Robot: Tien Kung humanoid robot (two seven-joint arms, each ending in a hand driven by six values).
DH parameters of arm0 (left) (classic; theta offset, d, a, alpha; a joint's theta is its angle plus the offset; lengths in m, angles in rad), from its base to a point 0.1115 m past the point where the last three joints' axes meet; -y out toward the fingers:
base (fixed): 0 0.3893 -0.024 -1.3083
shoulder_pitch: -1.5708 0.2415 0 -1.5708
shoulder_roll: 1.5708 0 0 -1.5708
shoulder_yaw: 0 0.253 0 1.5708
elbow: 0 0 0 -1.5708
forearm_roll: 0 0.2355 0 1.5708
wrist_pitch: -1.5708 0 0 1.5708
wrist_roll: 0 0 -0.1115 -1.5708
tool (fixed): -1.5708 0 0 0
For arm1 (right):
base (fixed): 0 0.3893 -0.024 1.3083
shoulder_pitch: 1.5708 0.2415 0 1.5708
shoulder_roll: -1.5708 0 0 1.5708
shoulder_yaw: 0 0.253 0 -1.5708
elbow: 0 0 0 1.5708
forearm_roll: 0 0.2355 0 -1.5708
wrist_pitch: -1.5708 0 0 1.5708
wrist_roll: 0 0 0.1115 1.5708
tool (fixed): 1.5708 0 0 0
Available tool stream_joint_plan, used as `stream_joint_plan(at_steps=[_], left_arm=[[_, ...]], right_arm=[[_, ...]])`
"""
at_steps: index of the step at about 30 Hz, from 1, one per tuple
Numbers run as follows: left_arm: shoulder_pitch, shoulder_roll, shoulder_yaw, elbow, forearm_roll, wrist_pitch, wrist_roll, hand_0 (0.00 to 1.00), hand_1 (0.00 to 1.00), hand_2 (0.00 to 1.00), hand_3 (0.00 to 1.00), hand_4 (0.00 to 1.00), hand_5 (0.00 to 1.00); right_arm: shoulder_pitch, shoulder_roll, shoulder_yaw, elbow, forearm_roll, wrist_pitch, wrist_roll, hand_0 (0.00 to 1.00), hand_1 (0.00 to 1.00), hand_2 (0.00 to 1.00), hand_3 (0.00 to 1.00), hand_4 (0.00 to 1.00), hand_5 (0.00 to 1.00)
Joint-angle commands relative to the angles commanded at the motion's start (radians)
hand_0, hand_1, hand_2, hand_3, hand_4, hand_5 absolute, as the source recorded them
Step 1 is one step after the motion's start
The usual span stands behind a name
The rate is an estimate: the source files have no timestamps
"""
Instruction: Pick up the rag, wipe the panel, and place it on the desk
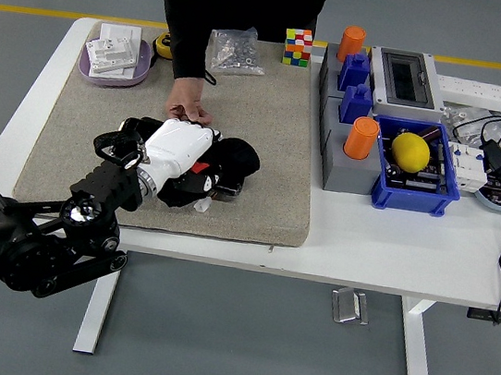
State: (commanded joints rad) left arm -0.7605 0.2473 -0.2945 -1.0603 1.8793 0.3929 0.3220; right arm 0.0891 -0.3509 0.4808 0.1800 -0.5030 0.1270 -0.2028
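The left hand (182,145) lies fingers-curled on the black rag (231,161), pressing it onto the panel (194,189) mid-mat (278,126), whose long axis runs left-right, rag bunched at its right end.

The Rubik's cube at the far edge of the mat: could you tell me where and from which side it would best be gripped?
Grip the Rubik's cube by its left and right faces, coming down from above. It sits square and upright; the bag of screws to its left and the grey box to its right leave small gaps.
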Motion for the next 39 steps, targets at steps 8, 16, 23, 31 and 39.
stream_joint_plan(at_steps=[8,16,23,31,39], left_arm=[[-0.007,-0.003,0.021,-0.013,0.002,-0.001,-0.001,0.225,0.128,0.457,0.41,0.445,0.002],[0.001,-0.005,0.004,-0.005,0.004,0.002,0.0,0.225,0.128,0.457,0.41,0.443,0.002],[0.024,0.005,-0.047,0.034,0.013,0.001,0.006,0.225,0.127,0.457,0.41,0.443,0.002],[0.059,0.046,-0.112,0.07,0.042,0.005,0.003,0.225,0.127,0.457,0.41,0.445,0.002],[0.078,0.077,-0.156,0.104,0.059,0.007,0.004,0.225,0.127,0.457,0.41,0.445,0.002]], right_arm=[[0.001,0.0,0.0,0.0,-0.003,0.001,-0.002,0.764,0.725,0.727,0.595,0.903,0.568],[0.001,0.002,-0.002,0.0,0.001,-0.001,-0.001,0.765,0.725,0.727,0.594,0.902,0.567],[-0.001,0.007,0.007,0.0,-0.003,-0.002,-0.001,0.764,0.725,0.726,0.594,0.901,0.567],[-0.001,0.007,0.024,0.0,-0.015,-0.003,-0.004,0.764,0.725,0.727,0.593,0.902,0.567],[-0.002,0.009,0.031,0.0,-0.017,-0.003,-0.004,0.764,0.725,0.727,0.593,0.901,0.567]])
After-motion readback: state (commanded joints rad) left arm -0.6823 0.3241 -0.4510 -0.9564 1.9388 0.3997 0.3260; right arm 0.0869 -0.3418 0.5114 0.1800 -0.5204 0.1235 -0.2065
